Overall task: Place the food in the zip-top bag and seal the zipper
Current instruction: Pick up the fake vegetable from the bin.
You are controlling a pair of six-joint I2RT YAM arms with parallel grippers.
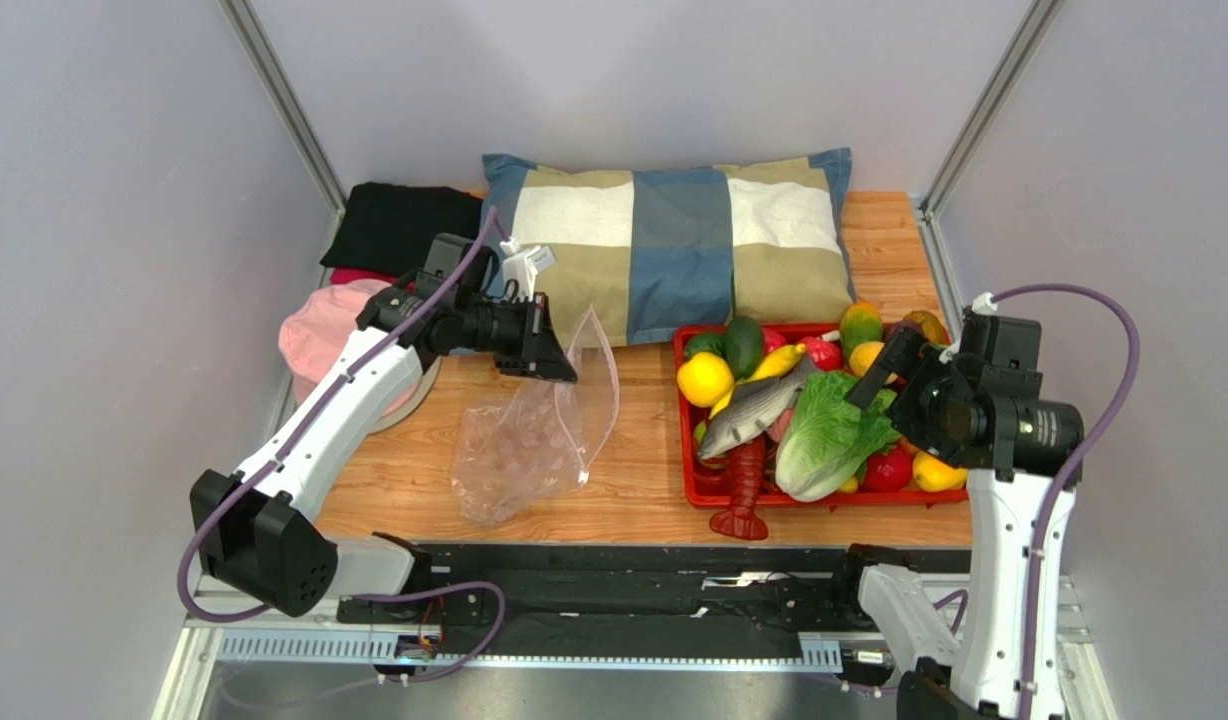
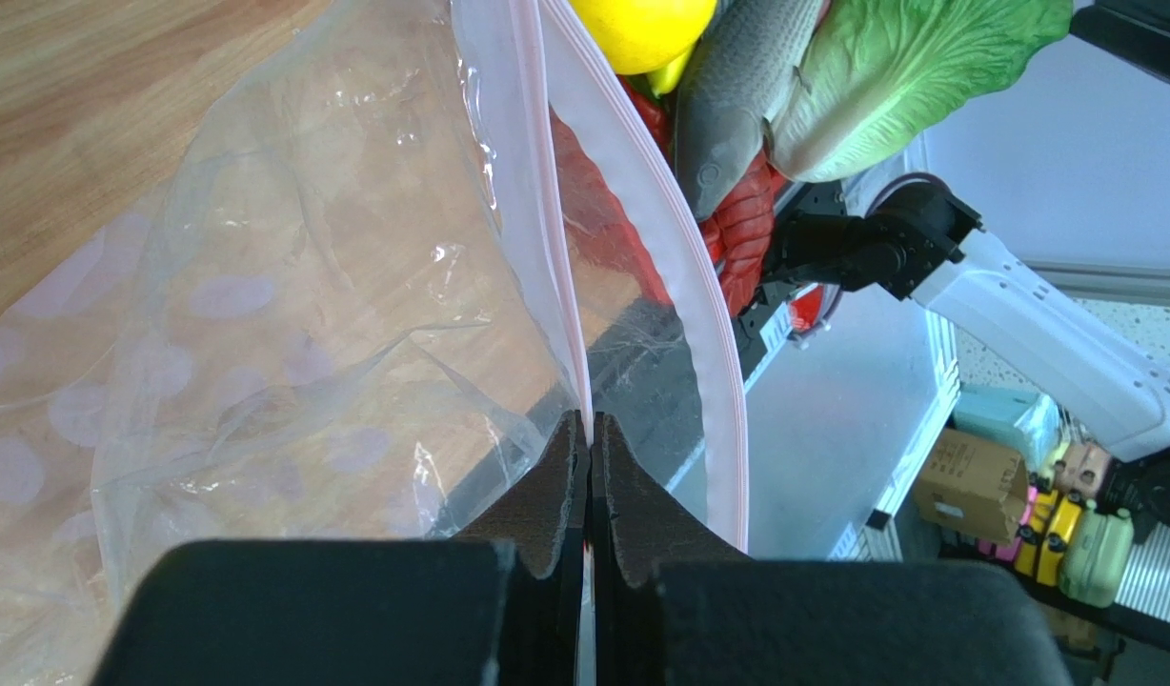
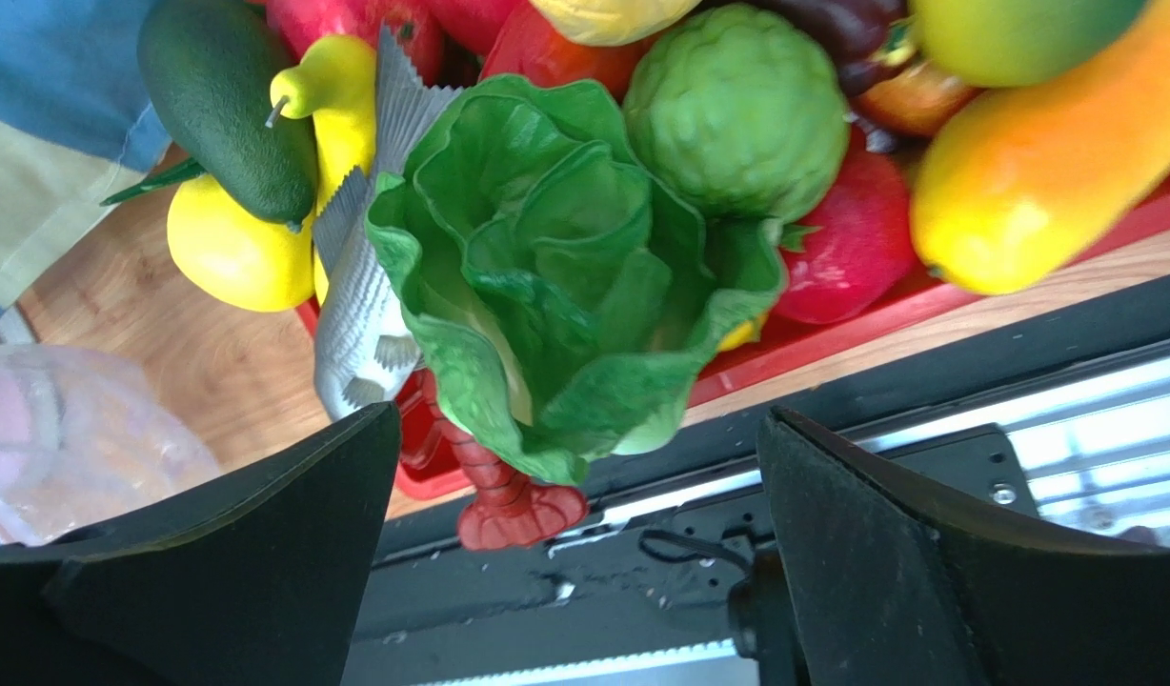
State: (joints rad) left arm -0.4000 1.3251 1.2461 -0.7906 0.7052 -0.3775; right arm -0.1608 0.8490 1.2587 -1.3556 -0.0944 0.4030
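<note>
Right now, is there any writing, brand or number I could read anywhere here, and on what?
No text here can be read.
Cardboard box past the table: pale label, too blurred to read.
White tag on the left arm's cable connector: too small to show any print.

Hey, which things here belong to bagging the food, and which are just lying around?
Job: clear pink-dotted zip-top bag, its pinkish-white zipper strip, leafy green lettuce head, grey fish, dark green avocado.
Lying about: red plastic tray, checked fabric pillow, black folded cloth, pink fabric cap.
</note>
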